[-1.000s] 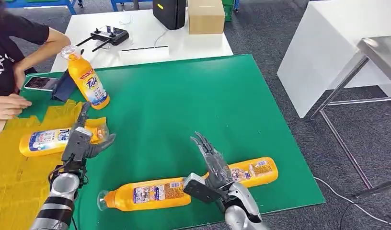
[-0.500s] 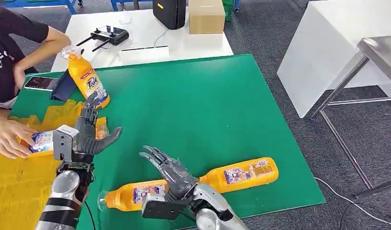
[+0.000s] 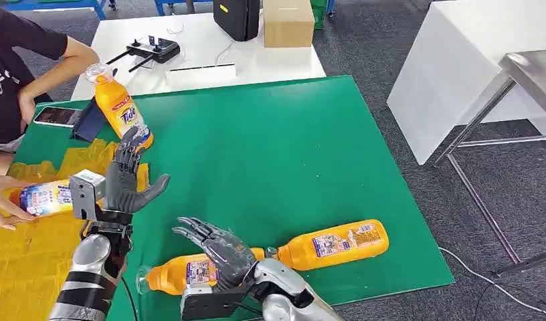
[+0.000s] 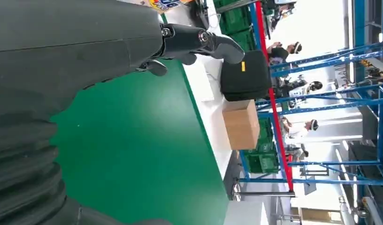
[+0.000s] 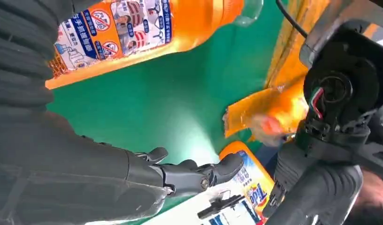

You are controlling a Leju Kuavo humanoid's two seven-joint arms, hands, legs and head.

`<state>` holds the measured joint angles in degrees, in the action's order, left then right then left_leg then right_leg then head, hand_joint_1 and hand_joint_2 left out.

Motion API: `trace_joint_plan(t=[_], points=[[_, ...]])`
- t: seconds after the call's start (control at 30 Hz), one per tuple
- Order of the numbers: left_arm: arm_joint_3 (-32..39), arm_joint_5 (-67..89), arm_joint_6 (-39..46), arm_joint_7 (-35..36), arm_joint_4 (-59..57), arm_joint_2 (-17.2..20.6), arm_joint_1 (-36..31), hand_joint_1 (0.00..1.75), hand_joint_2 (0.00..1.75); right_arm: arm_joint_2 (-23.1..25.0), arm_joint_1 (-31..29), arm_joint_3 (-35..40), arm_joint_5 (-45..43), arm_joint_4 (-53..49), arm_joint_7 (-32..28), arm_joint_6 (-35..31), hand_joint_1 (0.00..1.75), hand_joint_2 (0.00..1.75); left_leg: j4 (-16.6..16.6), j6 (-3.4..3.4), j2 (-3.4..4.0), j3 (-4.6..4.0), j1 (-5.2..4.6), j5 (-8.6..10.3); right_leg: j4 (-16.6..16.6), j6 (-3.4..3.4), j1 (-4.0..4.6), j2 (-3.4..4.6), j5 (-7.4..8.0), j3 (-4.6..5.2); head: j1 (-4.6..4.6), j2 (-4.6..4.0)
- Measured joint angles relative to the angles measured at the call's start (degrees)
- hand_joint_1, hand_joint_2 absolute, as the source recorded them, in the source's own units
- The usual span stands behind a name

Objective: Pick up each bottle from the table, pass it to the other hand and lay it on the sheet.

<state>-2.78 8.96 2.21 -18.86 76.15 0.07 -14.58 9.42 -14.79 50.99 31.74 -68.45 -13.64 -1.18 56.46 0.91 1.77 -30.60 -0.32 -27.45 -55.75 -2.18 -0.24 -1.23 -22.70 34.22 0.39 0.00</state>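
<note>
Right hand (image 3: 217,251) hovered, fingers spread and empty, over a bottle (image 3: 183,273) lying near the table's (image 3: 270,147) front edge. Left hand (image 3: 126,180) was raised, open, holding nothing, beside the yellow sheet (image 3: 29,254).

This looks like a robotics lab or workshop hall. The green desk (image 3: 270,134) stands on grey carpet; behind it a white table (image 3: 210,53) carries a remote controller (image 3: 152,48), a black case (image 3: 237,17) and a cardboard box (image 3: 288,22). Beyond that table rise blue steel racks (image 4: 363,89), green crates (image 4: 262,159) and several people.
</note>
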Motion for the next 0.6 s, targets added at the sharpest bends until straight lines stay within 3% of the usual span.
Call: trace_joint_plan(t=[0.3, 0.6], points=[[-0.09, -3.14, -1.18, 0.07, -1.66, -0.15, -1.5, 0.0, 1.75, -0.02, -3.66, 4.63, 2.07, 7.27, 2.82, 1.94, 0.0, 1.75, 0.0, 0.0, -0.01, 0.0, 0.0, 0.0, 0.0, 0.0, 0.0, 0.0, 0.0, -0.01, 0.0, 0.0], [0.04, -5.44, -1.77, 0.04, -2.86, -0.11, -1.87, 0.0, 1.75, -1.07, -7.7, 9.97, 11.43, 13.09, 8.48, -1.07, 0.0, 1.75, 0.0, 0.01, -0.01, 0.0, 0.0, 0.01, 0.0, 0.0, 0.0, -0.01, 0.0, -0.01, 0.0, 0.0]])
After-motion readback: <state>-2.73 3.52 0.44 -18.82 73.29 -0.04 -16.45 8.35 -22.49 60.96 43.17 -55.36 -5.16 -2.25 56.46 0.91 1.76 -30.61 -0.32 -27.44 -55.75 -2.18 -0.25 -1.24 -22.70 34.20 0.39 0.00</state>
